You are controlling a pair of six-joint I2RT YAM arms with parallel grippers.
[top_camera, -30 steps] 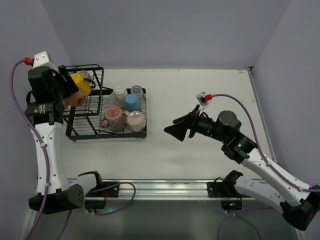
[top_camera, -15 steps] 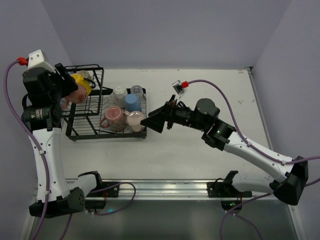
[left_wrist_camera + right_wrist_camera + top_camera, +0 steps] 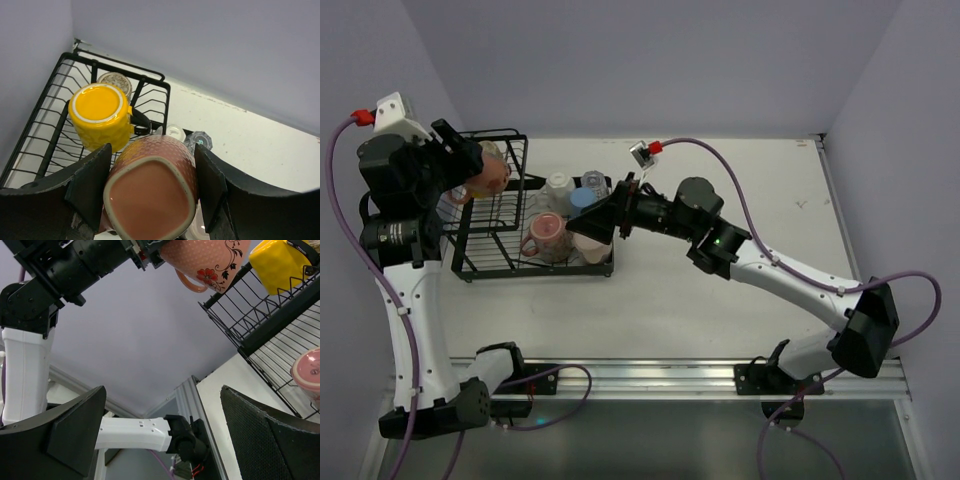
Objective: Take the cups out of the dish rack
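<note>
Well, the only marking that can be made out is a print on the pink cup (image 3: 205, 260) — a red flower with dark curling stems on its dotted wall. The left gripper (image 3: 150, 192) is clamped on that cup, one finger on each side, with the cup's base turned to the wrist camera. The cup hangs in the air above the taller basket end of the dish rack (image 3: 520, 270), clear of the wire.

Below it in the basket a yellow cup (image 3: 100, 115) stands upside down. Behind that is another cup (image 3: 115, 80), of which only a round speckled base shows, too small to read. From above, the yellow cup is hidden under the held cup and the gripper.

The right gripper (image 3: 588, 225) hovers over the low tray end, jaws spread wide with nothing between them. It covers part of the tray, so what lies under it cannot be told. Near it in the tray stand a pink mug (image 3: 545, 235), a white cup (image 3: 558, 187), a blue cup (image 3: 580, 200) and a clear glass (image 3: 595, 181) — the blue one partly covered by the gripper. In the right wrist view the pink mug is cut off at the frame's edge.
</note>
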